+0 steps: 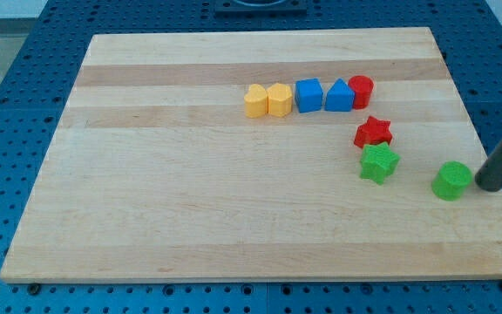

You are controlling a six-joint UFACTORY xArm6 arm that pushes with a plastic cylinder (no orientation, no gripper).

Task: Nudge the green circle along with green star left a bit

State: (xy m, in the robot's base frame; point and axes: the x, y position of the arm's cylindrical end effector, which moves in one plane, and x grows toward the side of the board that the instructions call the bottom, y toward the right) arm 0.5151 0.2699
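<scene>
The green circle [452, 180] lies on the wooden board [190, 209] at the view's right. The green star [378, 162] lies to its left, with a gap between them. My rod comes in from the view's right edge, and my tip [486, 186] sits just right of the green circle, close to it or touching it; I cannot tell which.
A red star [373, 133] sits just above the green star, touching it. Further up is a row: yellow heart [255, 101], yellow hexagon [279, 99], blue cube [308, 94], blue triangle [339, 95], red cylinder [361, 90]. The board's right edge is near my tip.
</scene>
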